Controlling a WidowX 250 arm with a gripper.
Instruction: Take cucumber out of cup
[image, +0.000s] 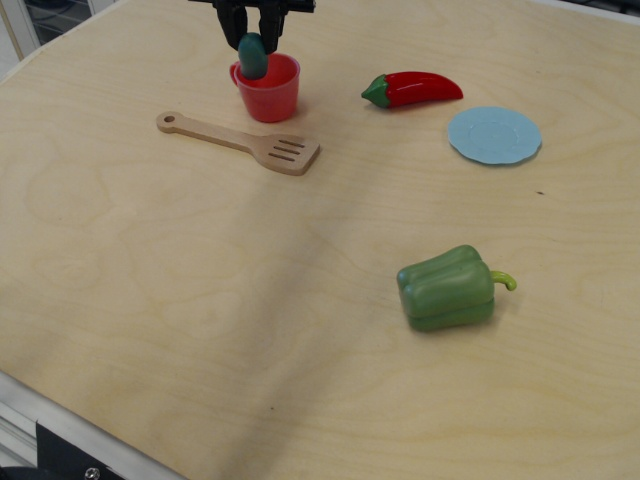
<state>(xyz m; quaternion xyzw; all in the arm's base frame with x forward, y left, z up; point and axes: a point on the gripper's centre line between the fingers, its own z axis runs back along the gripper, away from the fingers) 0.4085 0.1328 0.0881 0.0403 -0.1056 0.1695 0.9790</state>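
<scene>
A pale wooden desk (200, 330) fills the view, seen from above and slightly to one side. Nearest the viewer, right of centre, a blocky light green bell pepper (447, 288) lies on its side, its short curled stem pointing right. Farther back and to the left, a wooden spatula (240, 143) lies flat, its slotted blade toward the right and its handle, with a small hole at the end, reaching left. At the right, about level with the spatula, sits a flat round light-blue plate (495, 135). Just beyond the plate and to its left lies a red chili pepper (413, 89) with a green cap at its left end. At the far left-centre, a small red cup (267, 86) stands upright just behind the spatula. Directly over the cup's left rim, a black tool (253, 30) reaches down from the top edge, its two fingers pinching the upper end of a dark teal-green cucumber (252, 57). The cucumber hangs upright, its lower end at the cup's rim.
</scene>
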